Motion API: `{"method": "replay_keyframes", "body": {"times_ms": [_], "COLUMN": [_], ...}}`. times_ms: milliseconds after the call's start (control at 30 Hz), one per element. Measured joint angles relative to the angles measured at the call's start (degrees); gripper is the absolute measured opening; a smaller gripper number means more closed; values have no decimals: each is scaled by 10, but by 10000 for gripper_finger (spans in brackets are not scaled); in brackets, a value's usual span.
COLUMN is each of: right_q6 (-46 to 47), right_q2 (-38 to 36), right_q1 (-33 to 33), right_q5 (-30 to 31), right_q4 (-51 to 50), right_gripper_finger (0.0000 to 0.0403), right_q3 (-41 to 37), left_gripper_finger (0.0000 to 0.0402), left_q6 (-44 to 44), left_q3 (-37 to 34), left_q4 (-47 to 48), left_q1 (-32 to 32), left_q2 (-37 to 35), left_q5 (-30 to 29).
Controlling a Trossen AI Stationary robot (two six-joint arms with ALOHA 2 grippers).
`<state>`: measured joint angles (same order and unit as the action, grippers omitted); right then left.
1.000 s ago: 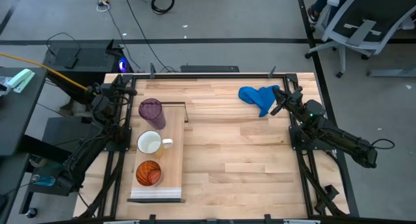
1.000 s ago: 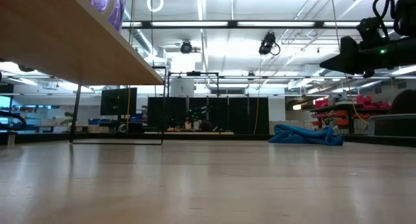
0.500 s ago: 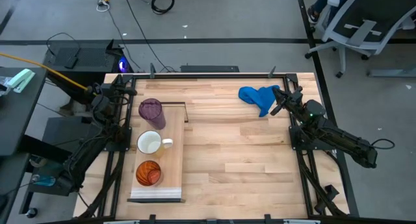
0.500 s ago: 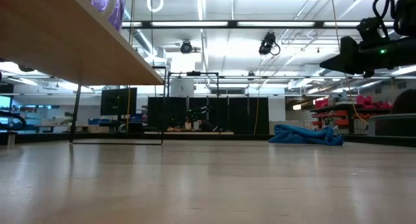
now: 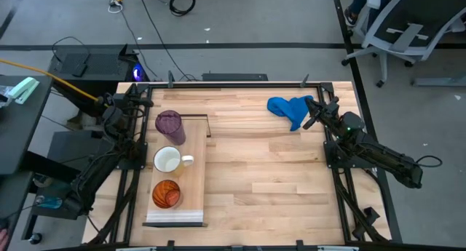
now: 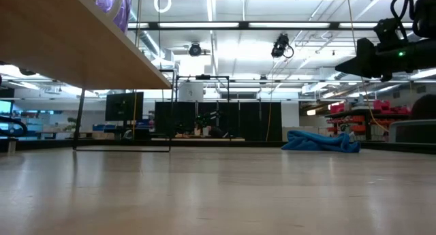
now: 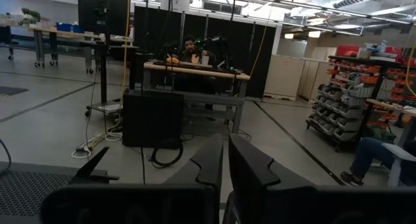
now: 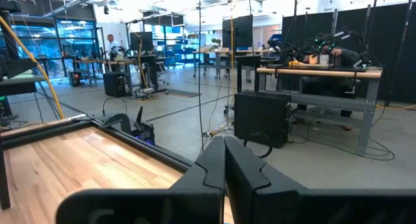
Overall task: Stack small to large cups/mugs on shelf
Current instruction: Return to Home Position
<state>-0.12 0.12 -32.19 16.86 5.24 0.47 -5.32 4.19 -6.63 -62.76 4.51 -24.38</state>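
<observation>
The shelf (image 5: 191,180), a pale board, stands along the table's left side. Three cups stand on it in a row. The purple tumbler (image 5: 169,125) is at its far end, the white mug (image 5: 168,161) in the middle and the orange-red cup (image 5: 167,194) at its near end. In the low view the shelf (image 6: 75,48) shows from below, with the tumbler (image 6: 113,7) on top. My left gripper (image 5: 139,98) hangs shut by the table's far left corner, left of the tumbler; its fingers show in the wrist view (image 7: 226,160). My right gripper (image 5: 314,113) is shut by the far right edge (image 8: 225,152).
A crumpled blue cloth (image 5: 290,108) lies on the table at the far right, just left of my right gripper, and shows in the low view (image 6: 320,141) too. The shelf's thin dark frame (image 5: 207,125) stands at its far end. Bare tabletop (image 5: 269,171) spreads between the shelf and the right arm.
</observation>
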Motion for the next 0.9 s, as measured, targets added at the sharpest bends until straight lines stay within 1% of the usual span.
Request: {"method": "replay_keyframes", "body": {"times_ms": [433,767,900], "right_q6": [0,0,0], "right_q2": [0,0,0], "right_q1": [0,0,0], "right_q5": [0,0,0], "right_q4": [0,0,0], "right_gripper_finger": [10,10,10], "right_q3": [0,0,0], "left_gripper_finger": [23,36,34], "left_q6": [0,0,0], "left_q3": [0,0,0], "left_q4": [0,0,0], "left_q1": [0,0,0], "left_q2": [0,0,0], "left_q5": [0,0,0]}}
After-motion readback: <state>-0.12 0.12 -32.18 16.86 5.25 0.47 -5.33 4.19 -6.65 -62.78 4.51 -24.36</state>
